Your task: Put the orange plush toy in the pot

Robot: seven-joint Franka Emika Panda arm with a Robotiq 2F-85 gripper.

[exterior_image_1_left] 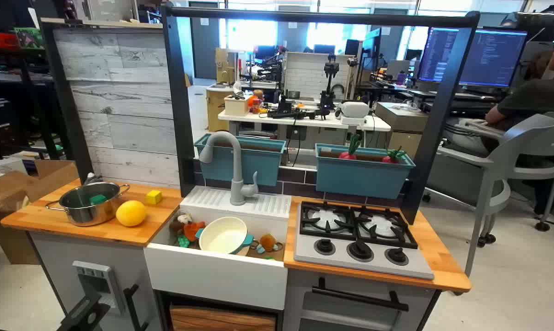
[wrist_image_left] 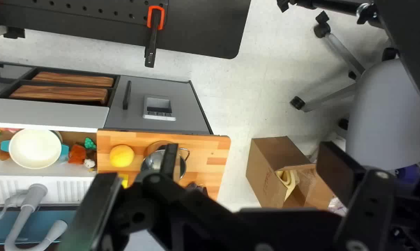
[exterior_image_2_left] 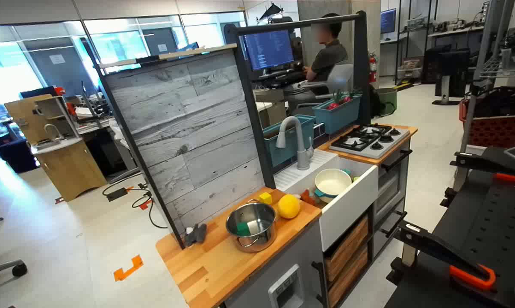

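Resting: 1 round toy [exterior_image_1_left: 131, 213] | beside shiny metal pot [exterior_image_1_left: 91, 214] (wooden counter [exterior_image_2_left: 206, 268])

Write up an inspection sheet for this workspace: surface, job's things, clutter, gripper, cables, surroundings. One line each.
Surface: wooden counter beside the sink, made of light and dark strips.
Job's things: silver pot upright on the counter with a green item inside; yellow-orange ball beside the pot and orange toys in the sink, so which toy is meant is unsure.
Clutter: yellow block and an unclear grey item on the counter; cream bowl in the sink.
Gripper: open in the wrist view; held item: nothing seen.
Cables: black, tangled on the floor, apart from the counter.
Surroundings: seated person before a monitor; cardboard box on the floor near the counter.
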